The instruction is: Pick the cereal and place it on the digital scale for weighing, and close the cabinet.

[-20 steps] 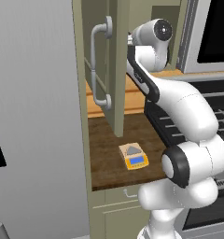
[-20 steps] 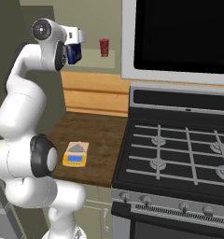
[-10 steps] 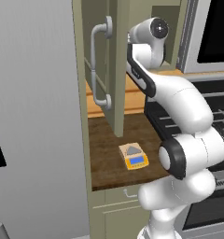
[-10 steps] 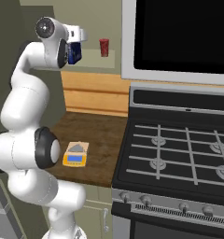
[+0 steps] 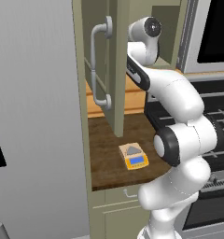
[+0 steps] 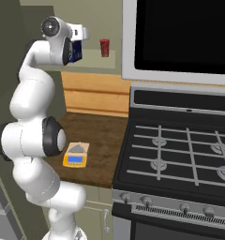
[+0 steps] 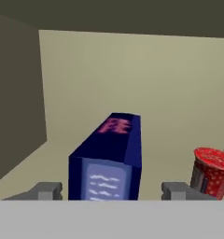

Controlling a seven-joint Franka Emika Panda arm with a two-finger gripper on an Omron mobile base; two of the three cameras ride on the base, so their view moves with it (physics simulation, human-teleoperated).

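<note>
Up inside the cabinet, the hand level, fingers apart either side of the cereal, grip unclear.

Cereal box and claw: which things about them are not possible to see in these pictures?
- Hand view: the bottom of the cereal is cut off by the lower edge, so contact with the claw fingertips cannot be told.
- Right base view: the arm covers most of the cereal.
- Left base view: the open cabinet door and arm hide the shelf.
</note>
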